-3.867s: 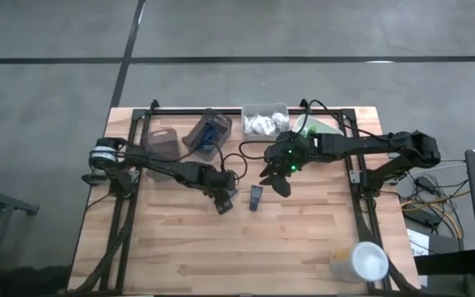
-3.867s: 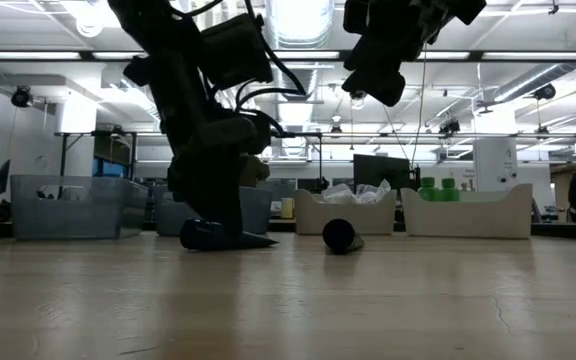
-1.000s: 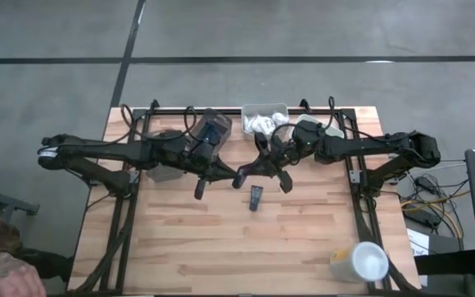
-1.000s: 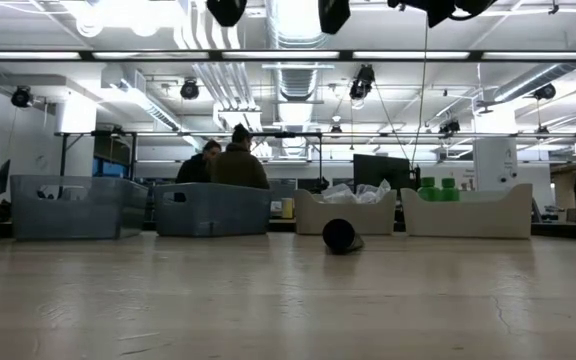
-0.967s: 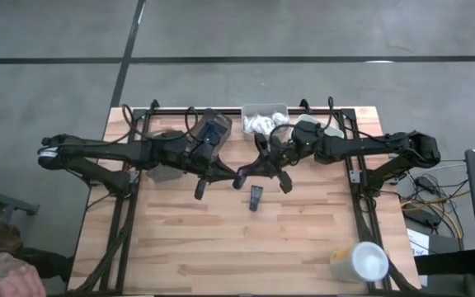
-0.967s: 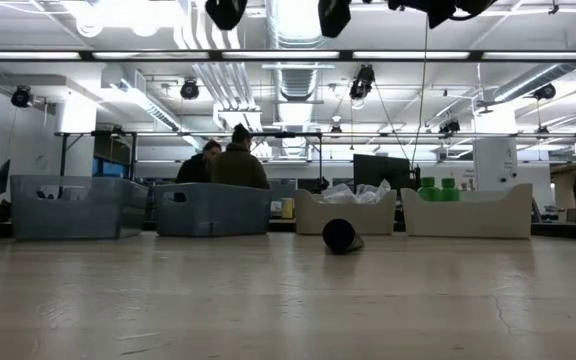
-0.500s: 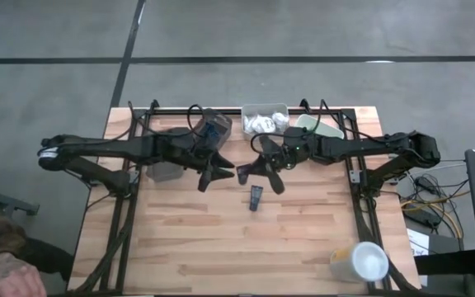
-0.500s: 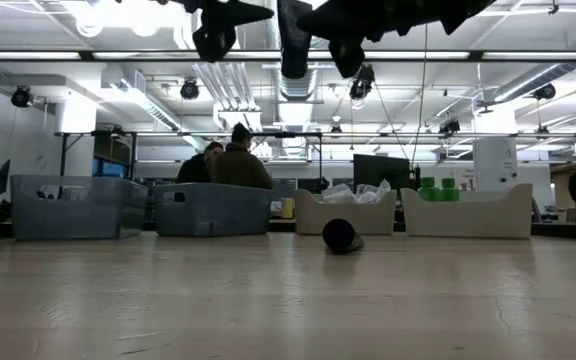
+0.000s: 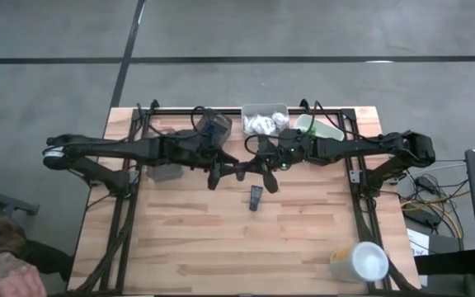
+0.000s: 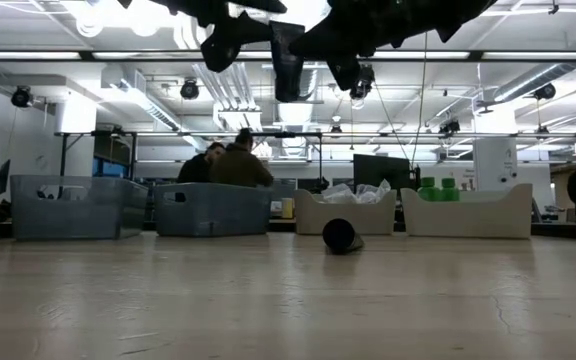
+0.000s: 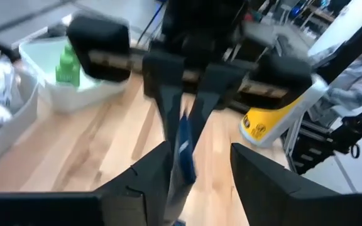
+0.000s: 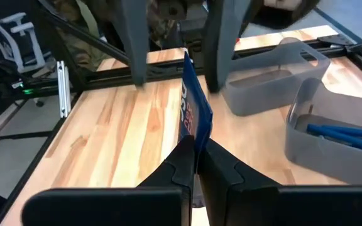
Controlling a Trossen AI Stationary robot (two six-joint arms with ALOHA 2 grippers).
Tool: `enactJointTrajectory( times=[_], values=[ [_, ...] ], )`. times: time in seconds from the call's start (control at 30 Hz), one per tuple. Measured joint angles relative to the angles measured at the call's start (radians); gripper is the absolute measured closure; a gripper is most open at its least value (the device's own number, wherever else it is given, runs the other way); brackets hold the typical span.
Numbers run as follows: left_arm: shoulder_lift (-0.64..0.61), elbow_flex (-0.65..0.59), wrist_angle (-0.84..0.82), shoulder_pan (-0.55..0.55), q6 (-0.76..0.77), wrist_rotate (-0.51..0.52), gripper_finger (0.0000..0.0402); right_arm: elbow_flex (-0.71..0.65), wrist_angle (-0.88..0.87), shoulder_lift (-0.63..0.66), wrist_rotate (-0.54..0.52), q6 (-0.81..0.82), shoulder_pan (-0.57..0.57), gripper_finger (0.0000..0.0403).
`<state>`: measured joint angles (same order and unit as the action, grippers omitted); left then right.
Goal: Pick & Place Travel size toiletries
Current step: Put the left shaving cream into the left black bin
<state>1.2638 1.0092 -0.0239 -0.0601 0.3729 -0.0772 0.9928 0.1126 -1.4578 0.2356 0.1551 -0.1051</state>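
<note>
While both arms meet above the middle of the counter (image 9: pixel 303 247), a handover of one flat blue tube (image 12: pixel 194 119) appears to be under way. The right gripper (image 12: pixel 195 164) has its fingers pressed together on the lower end of that tube, which stands up from them with its long axis running along the gripper's reach, toward the left arm. The left gripper (image 11: pixel 200 157) faces it with its fingers spread apart, one on each side of the tube's free end; in the right wrist view those fingers (image 12: pixel 135 44) stand clear of the tube's faces, not touching. The tube therefore lies between the two grippers, held by the right one only.

A second dark tube (image 9: pixel 256 198) lies on the bare counter just near of the meeting point, roughly midway between the arms and untouched. At the far edge, a grey bin (image 12: pixel 332 135) holding blue sticks stands on the left, a white tray of crinkly packets (image 9: pixel 264 122) in the middle, and green bottles (image 10: pixel 437 186) in a tray to the right.

Judgement: the coming move turns on where this tube is to be carried, which cannot be told from here.
</note>
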Motion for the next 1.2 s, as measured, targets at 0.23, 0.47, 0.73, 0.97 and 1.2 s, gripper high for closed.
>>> enactJointTrajectory(
  times=[0.23, 0.47, 0.73, 0.97, 1.2],
  values=[
    [0.032, 0.0, -0.026, 0.0, 0.019, 0.0, 0.0275, 0.0, 0.018, -0.005, 0.0, -0.003, 0.0, 0.0391],
    [0.03, 0.0, 0.02, -0.004, -0.003, 0.035, 0.0345, 0.0, 0.019, -0.005, -0.001, -0.009, 0.0, 0.0391],
    [0.032, 0.001, -0.001, -0.003, -0.002, 0.035, 0.0394, 0.0, 0.017, -0.006, 0.0, -0.008, -0.001, 0.039],
    [0.03, 0.001, -0.007, -0.007, 0.002, 0.039, 0.0397, 0.0, 0.017, -0.006, -0.003, 0.013, -0.002, 0.0376],
    [-0.035, 0.0, -0.21, -0.044, 0.007, 0.046, 0.0397, 0.0, 0.008, -0.001, -0.003, 0.128, -0.023, 0.0311]
  ],
)
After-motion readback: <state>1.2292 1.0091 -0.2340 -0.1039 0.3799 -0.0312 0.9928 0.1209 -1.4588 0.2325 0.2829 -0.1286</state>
